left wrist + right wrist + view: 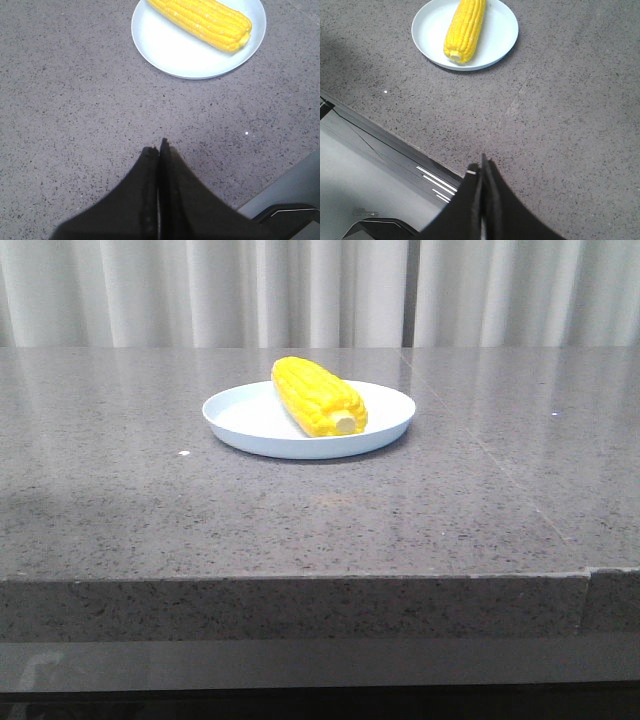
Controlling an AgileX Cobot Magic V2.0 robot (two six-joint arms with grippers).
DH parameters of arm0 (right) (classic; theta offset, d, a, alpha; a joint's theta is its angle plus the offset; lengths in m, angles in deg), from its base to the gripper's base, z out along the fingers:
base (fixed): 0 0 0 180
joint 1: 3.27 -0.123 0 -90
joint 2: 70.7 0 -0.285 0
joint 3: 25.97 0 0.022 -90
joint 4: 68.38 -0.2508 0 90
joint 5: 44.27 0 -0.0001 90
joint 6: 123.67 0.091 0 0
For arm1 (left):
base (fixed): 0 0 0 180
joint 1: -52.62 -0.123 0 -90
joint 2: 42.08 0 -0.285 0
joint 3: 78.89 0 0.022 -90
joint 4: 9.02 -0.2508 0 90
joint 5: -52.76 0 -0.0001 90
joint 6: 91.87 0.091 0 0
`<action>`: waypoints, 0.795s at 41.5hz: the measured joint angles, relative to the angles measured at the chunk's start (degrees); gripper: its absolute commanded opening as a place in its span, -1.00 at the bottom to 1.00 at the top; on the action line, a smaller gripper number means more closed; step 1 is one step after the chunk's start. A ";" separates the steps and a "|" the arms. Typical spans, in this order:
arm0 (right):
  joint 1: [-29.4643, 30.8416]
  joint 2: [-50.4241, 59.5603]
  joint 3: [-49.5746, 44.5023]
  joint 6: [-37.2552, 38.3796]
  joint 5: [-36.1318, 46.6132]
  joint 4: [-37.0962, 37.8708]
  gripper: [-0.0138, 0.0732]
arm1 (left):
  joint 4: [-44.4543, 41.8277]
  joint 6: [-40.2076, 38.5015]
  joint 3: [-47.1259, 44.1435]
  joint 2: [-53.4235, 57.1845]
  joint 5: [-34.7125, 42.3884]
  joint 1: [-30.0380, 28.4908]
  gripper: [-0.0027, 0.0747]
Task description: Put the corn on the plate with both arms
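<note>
The yellow corn lies on the pale blue-white plate in the middle of the grey table, its pale stub end toward the front. The corn also shows in the left wrist view on the plate, and in the right wrist view on the plate. My left gripper is shut and empty, well back from the plate over bare table. My right gripper is shut and empty, near the table's front edge. Neither gripper shows in the front view.
The grey speckled stone table has a seam running to the right of the plate. Its front edge lies close to my right gripper. White curtains hang behind the table.
</note>
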 measured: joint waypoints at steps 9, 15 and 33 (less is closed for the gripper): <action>0.00 0.00 0.00 -0.11 0.00 0.00 -0.84 | 0.00 0.04 0.00 1.25 0.00 -0.68 -0.98; 0.00 0.00 0.00 -0.11 0.00 0.00 -0.84 | 0.00 0.13 -2.94 5.61 2.54 -4.99 -0.98; 0.00 0.00 -0.05 -0.11 0.00 0.00 -0.84 | 0.00 0.13 -31.44 30.04 28.14 -23.04 -0.98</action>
